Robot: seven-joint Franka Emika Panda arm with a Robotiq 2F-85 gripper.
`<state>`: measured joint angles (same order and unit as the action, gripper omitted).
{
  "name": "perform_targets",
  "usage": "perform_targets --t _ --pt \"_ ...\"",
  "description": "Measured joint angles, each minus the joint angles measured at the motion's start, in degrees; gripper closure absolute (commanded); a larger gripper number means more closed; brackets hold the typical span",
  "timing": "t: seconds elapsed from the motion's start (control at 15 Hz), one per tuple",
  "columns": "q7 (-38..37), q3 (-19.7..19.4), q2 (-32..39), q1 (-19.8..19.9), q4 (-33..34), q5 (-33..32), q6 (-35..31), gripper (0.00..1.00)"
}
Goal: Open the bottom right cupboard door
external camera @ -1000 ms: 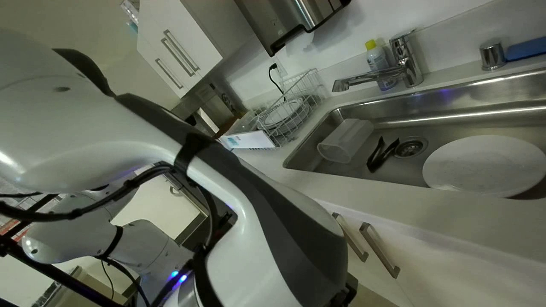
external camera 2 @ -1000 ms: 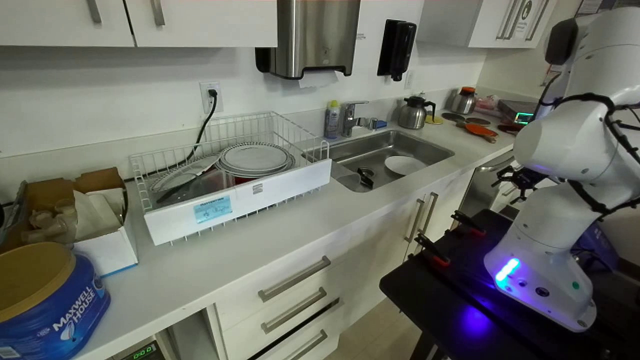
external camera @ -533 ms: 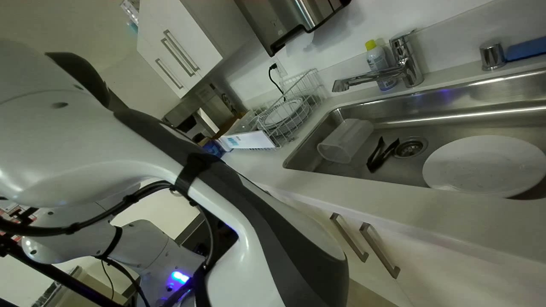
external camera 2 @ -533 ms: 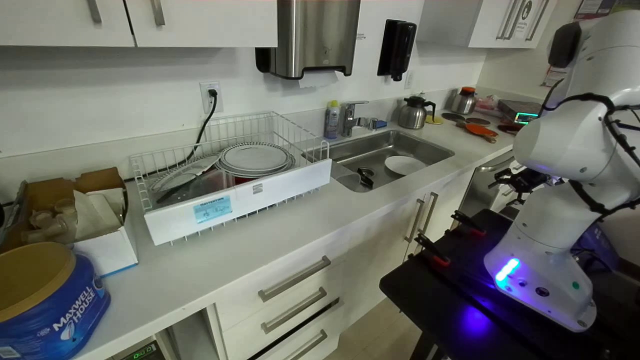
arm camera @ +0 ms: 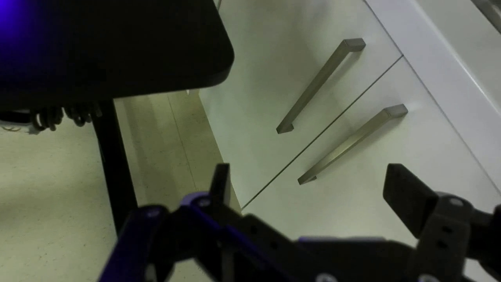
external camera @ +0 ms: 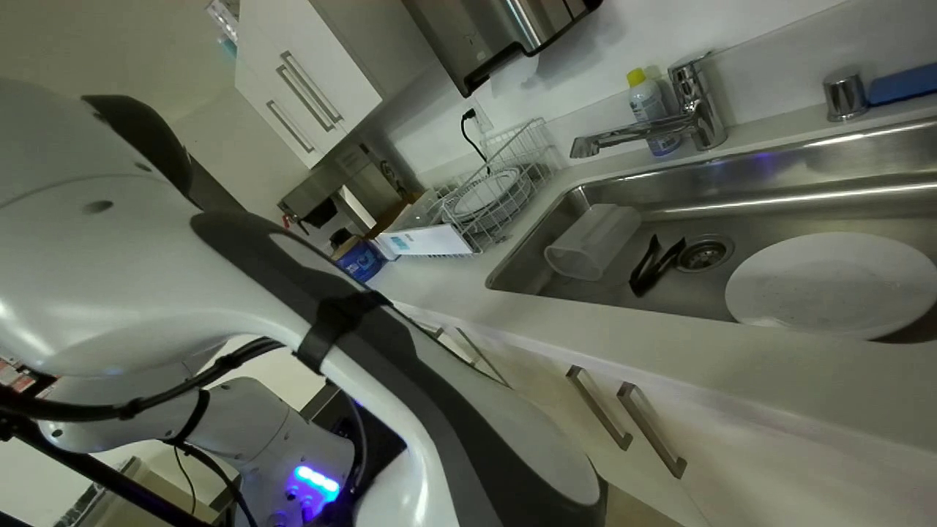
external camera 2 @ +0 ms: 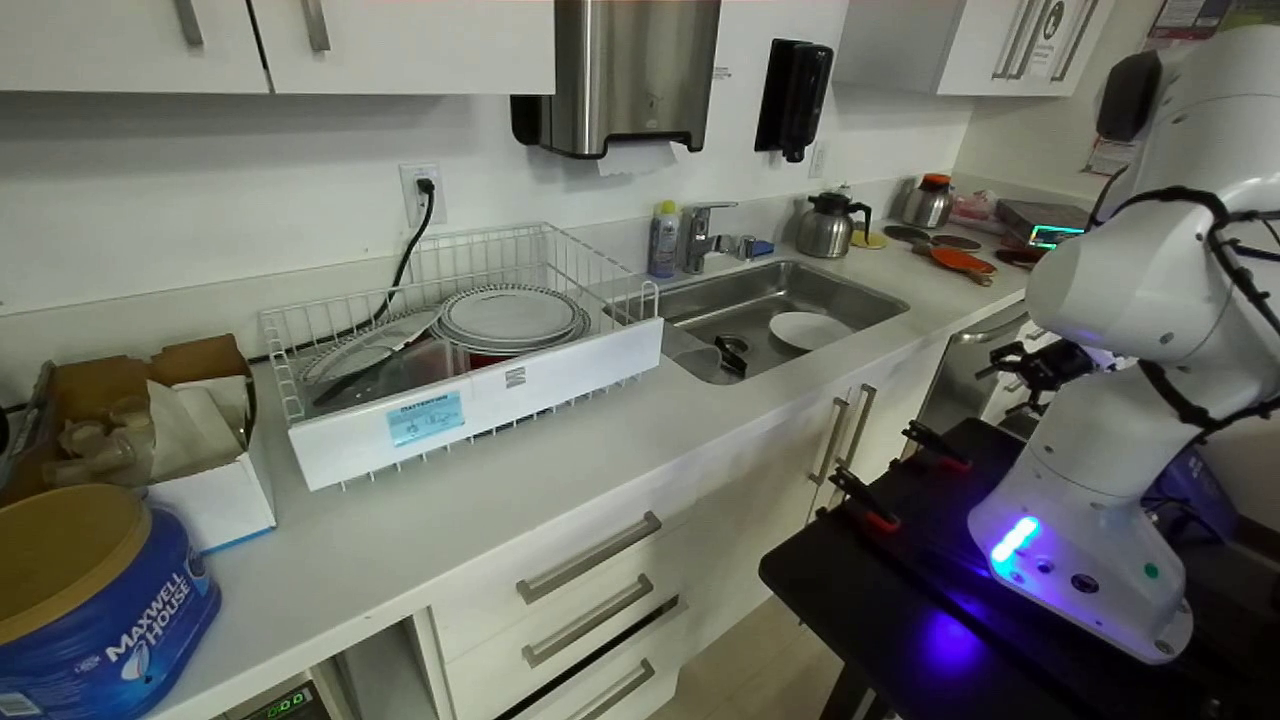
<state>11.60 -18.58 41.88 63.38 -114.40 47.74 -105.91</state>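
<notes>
The bottom right cupboard door is a white flat panel with a slim silver bar handle, and it is shut. In the wrist view it is the lower door, its handle running diagonally. It also shows in both exterior views, beside the left door. My gripper is open and empty, its fingers wide apart. The handle's lower end appears between them in the picture, but nothing shows contact. In an exterior view the gripper hangs away from the cabinet front; the arm or frame edge hides it elsewhere.
The left cupboard door has a matching handle. The black robot table reaches toward the cabinets; clamps stick up from it. The countertop and sink are above. A steel appliance stands beside the doors.
The arm has lowered and shifted slightly. The gripper part at the bottom edge of an exterior view has gone out of sight, and drawer handles have come into view. The cupboard doors have not moved.
</notes>
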Motion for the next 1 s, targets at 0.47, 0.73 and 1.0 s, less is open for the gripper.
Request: perform_targets --t 0.47,0.73,1.0 --pt "0.76 1.05 4.67 4.50 -0.02 12.29 1.06 0.00" --pt "0.43 2.82 8.48 7.43 3.09 16.58 7.94 0.00" --pt "0.34 3.99 13.26 8.00 6.64 17.48 12.92 0.00"
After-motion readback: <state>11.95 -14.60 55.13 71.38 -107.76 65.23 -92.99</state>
